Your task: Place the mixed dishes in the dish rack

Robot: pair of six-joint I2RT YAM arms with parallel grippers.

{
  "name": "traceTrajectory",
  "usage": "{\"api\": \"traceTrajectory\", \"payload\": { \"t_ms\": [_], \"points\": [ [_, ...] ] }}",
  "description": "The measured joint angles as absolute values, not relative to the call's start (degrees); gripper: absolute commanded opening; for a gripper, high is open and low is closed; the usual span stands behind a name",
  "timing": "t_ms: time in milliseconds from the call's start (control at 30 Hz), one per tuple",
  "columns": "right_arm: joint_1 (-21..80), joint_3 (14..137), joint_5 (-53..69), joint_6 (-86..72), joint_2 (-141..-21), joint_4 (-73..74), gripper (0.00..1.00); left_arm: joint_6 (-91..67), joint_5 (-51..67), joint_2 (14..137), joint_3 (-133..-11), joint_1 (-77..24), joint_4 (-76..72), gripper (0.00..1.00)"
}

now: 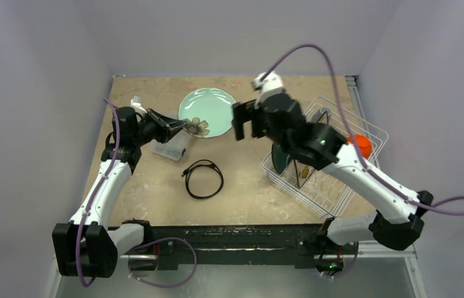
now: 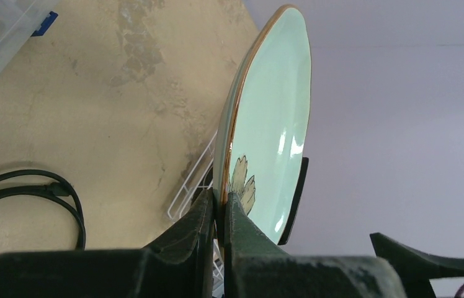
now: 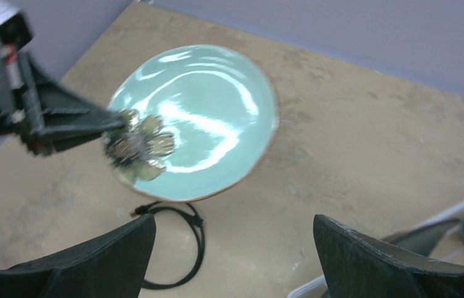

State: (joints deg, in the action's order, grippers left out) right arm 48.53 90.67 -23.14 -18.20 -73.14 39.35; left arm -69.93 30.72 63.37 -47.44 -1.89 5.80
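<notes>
One mint plate (image 1: 208, 110), rim inside left claw (image 1: 185, 126)

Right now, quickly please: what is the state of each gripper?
The left gripper is closed on the mint plate, at its rim.
The right gripper is open, holding nothing.

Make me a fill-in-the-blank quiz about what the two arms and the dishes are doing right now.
The left hand grips the rim of the pale mint round plate beside its painted ____. The right hand is ____ and holds nothing. The bowl in the white wire dish rack is ____ in colour. The black coiled cable lies on the ____.
Missing words: flower, open, orange, table.
</notes>
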Motion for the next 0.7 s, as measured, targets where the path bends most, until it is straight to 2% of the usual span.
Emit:
{"api": "traceTrajectory", "payload": {
  "t_ms": [133,267,467,633,700],
  "points": [
    [67.07,90.43,-34.04,-4.43,-80.01,32.03,0.99,-69.89,31.88,63.40,-47.44,-1.89,5.61,0.00],
    [79.61,89.43,-45.30,12.69,-87.77,24.56,0.99,-69.84,32.42,63.42,-47.44,-1.89,5.63,0.00],
    [80.55,82.56,-54.70,34.04,-96.60,13.08,0.98,-69.36,32.62,63.44,-47.44,-1.89,5.69,0.00],
    [78.17,79.05,-58.08,48.21,-100.22,3.97,0.90,-69.25,32.62,63.48,-47.44,-1.89,5.74,0.00],
    [77.08,78.65,-59.27,52.34,-101.47,-0.01,0.82,-69.25,32.64,63.66,-47.44,-1.89,5.74,0.00]
  ]
}}
